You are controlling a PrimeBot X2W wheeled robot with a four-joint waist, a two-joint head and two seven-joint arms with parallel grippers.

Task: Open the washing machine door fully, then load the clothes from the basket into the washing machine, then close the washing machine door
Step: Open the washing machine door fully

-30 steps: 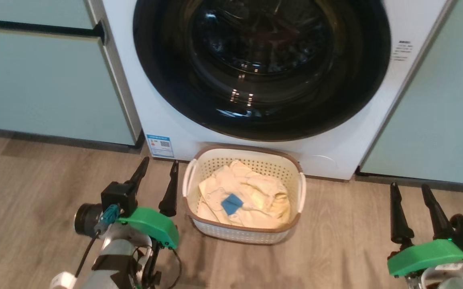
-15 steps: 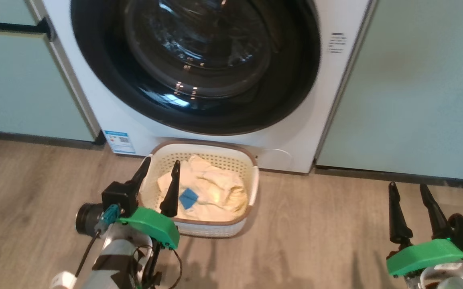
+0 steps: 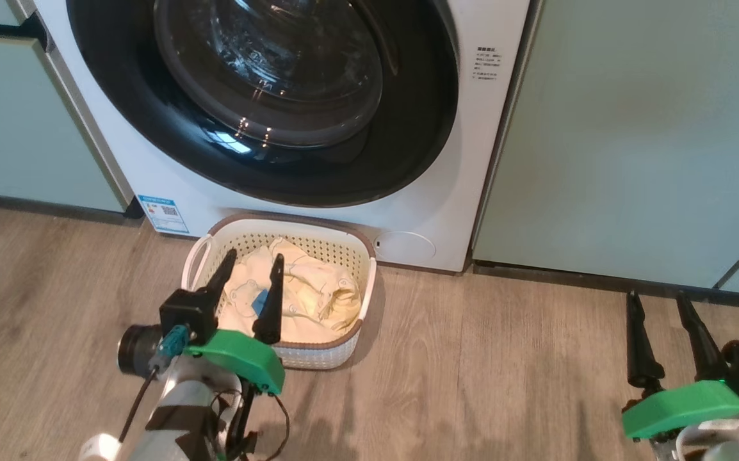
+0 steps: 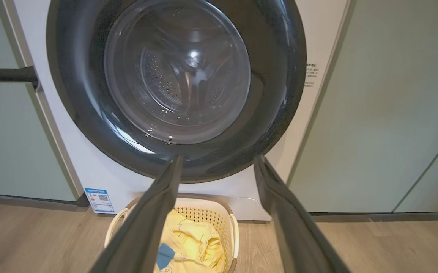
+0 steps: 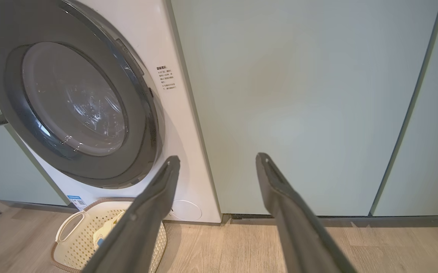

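At your far left a matte pale green cabinet door (image 3: 17, 141) stands beside the washing machine (image 3: 446, 211), a glossy white front-loader with a blue sticker (image 3: 163, 214) at its lower left corner. Your left gripper (image 3: 255, 254) has its two long, dark, tapered fingers spread wide, holding nothing; in the head view they cross the near left part of the basket (image 3: 292, 221), which sits on the wood-grain floor (image 3: 472, 384) beyond them, close against the foot of the machine. The basket is a small rounded rectangle of cream perforated plastic with a brown rim and white loop handles; the clothes (image 3: 312, 298) lie crumpled inside it, soft pale yellow fabric with faint outline prints and a small blue patch (image 3: 258, 301). Above, the washing machine door (image 3: 120, 121) stands slightly ajar, a wide glossy black ring round clear domed glass; right of the machine is a smooth green cabinet panel (image 3: 632, 141). At your near right, the right gripper (image 3: 656, 294) has its fingers spread and empty, well apart from basket and door.
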